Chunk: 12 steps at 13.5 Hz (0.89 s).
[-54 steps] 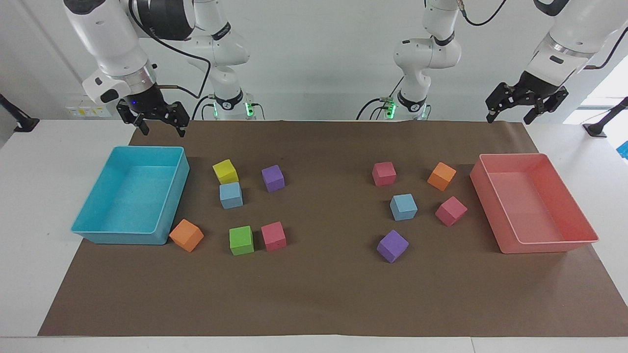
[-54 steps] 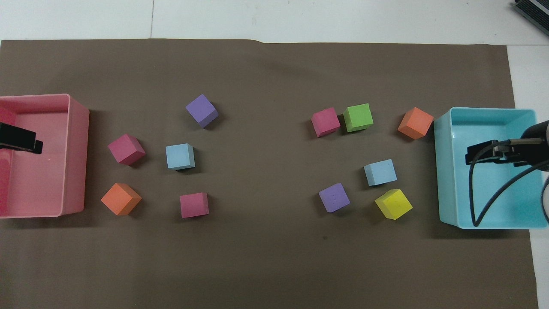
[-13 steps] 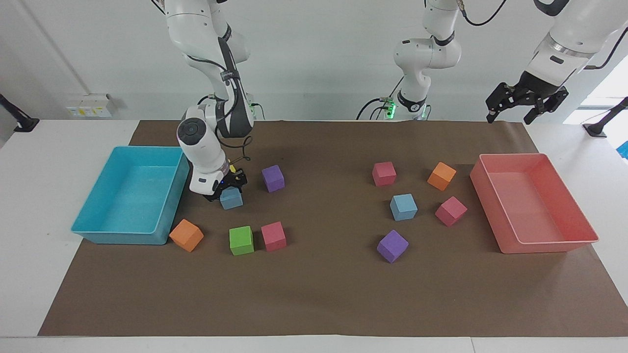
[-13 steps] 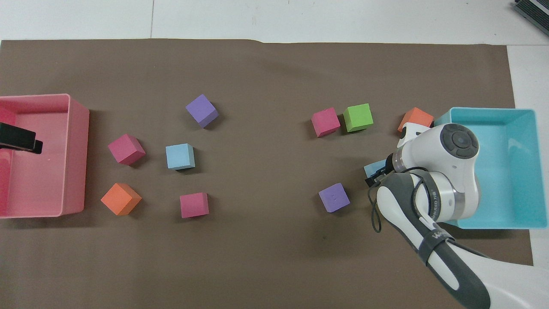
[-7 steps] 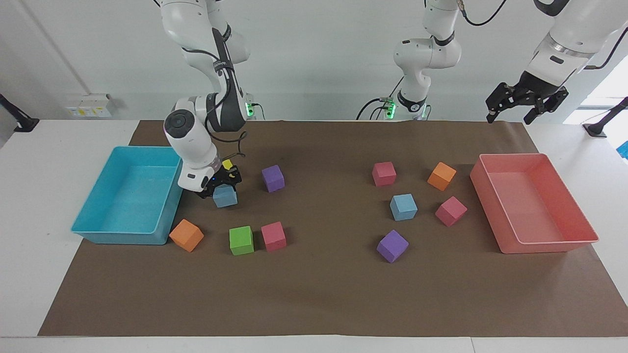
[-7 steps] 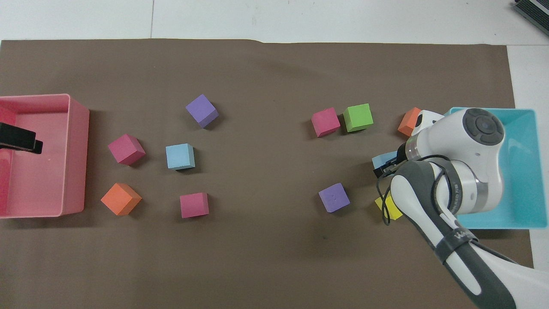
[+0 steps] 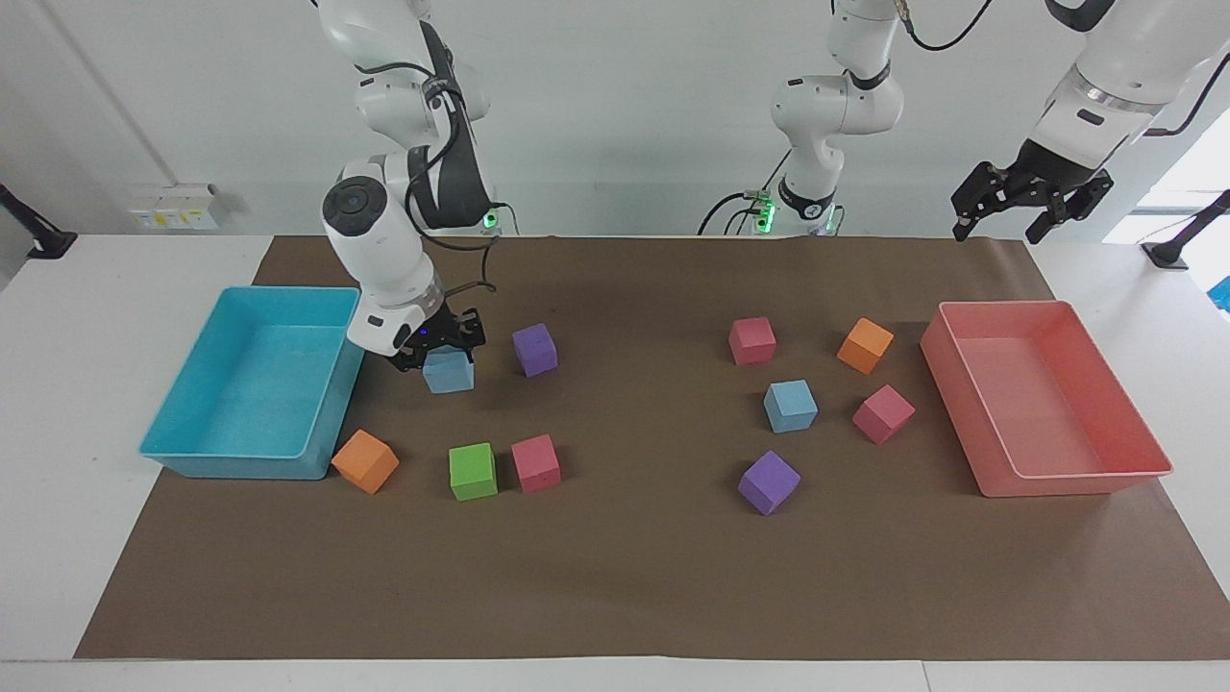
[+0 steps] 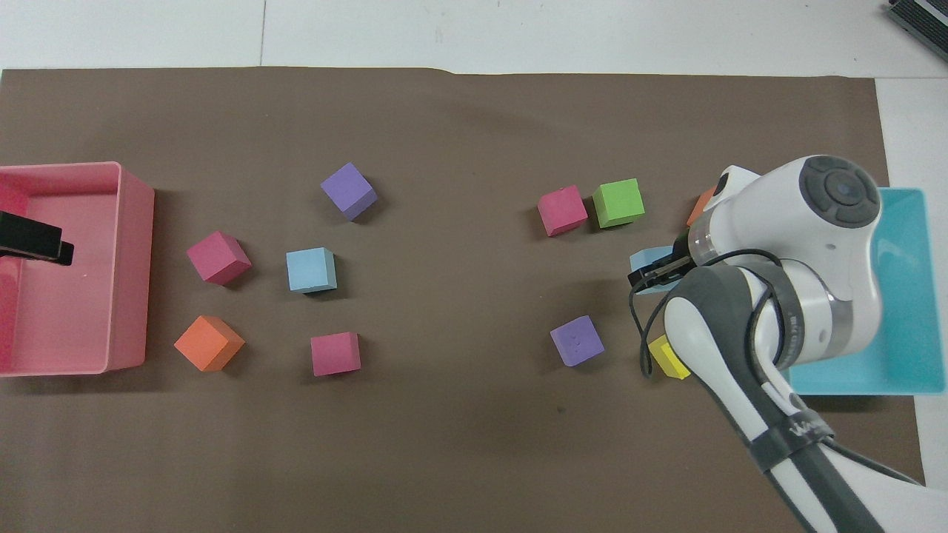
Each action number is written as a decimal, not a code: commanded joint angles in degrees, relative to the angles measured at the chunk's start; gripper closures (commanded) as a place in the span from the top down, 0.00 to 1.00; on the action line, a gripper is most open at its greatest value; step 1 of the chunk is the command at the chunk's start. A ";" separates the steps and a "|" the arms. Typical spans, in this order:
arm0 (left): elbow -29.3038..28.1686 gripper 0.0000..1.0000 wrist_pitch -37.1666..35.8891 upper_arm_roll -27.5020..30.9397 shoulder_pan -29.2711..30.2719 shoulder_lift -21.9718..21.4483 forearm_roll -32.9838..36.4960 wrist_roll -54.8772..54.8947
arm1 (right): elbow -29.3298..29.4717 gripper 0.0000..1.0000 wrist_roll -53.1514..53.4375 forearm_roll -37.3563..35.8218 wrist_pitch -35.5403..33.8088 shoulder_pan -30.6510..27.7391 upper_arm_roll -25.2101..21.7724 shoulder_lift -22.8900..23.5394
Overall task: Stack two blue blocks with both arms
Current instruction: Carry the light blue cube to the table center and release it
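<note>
Blue block (image 7: 449,371) clamped, lifted, in right gripper (image 7: 440,348).

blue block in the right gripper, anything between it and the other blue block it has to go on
Only one: the purple cube sits near that line. The right gripper holds its blue block above the mat; past the cube, bare mat runs to the other blue block. The left gripper waits over its own end.

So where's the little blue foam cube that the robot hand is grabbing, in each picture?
Facing view: the small light-blue foam cube is lifted off the brown mat in the right gripper, beside the big cyan plastic tray.
Overhead view: the cube shows on both sides of the right gripper's fingers.
Shared landmark: the purple foam cube sits close by in both views.
</note>
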 commanded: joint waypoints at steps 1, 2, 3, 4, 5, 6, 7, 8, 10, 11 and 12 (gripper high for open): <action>-1.71 1.00 0.37 -0.55 0.81 -1.50 0.45 0.59 | 4.22 0.00 8.07 -0.57 -1.39 4.29 0.14 1.95; -1.71 1.00 0.37 -0.55 0.90 -1.50 0.45 0.59 | 6.32 0.00 11.76 -0.57 -1.74 6.14 0.14 3.26; -1.71 1.00 0.46 -0.55 0.81 -1.41 0.45 0.59 | 8.17 0.00 15.37 -0.57 -2.01 8.24 0.14 4.92; -1.71 1.00 0.46 -0.55 0.90 -1.41 0.45 0.59 | 9.50 0.00 17.93 -0.57 -2.10 9.92 0.14 5.90; -1.71 1.00 0.46 -0.55 0.90 -1.50 0.45 0.67 | 10.12 0.00 20.21 -0.57 -2.01 11.67 0.14 6.60; -1.71 1.00 0.46 -0.55 0.81 -1.50 0.45 0.59 | 11.17 0.00 21.80 -0.39 -2.01 12.82 0.14 7.39; -1.71 1.00 0.46 -0.55 0.81 -1.50 0.45 0.67 | 12.66 0.00 23.82 -0.48 -2.01 14.05 0.14 8.88; -1.71 1.00 0.46 -0.55 0.90 -1.50 0.45 0.67 | 14.67 0.00 25.67 -0.65 -1.92 15.54 0.14 10.90; -1.71 1.00 0.46 -0.55 0.81 -1.50 0.45 0.67 | 15.75 0.00 27.09 -0.22 -0.79 18.19 0.14 13.63; -1.71 1.00 0.55 -0.55 0.90 -1.50 0.45 0.67 | 15.75 0.00 27.18 -0.22 0.18 18.89 0.14 14.34; -1.71 1.00 0.55 -0.55 0.90 -1.50 0.45 0.67 | 15.75 0.00 27.53 -0.04 1.66 19.42 0.14 14.78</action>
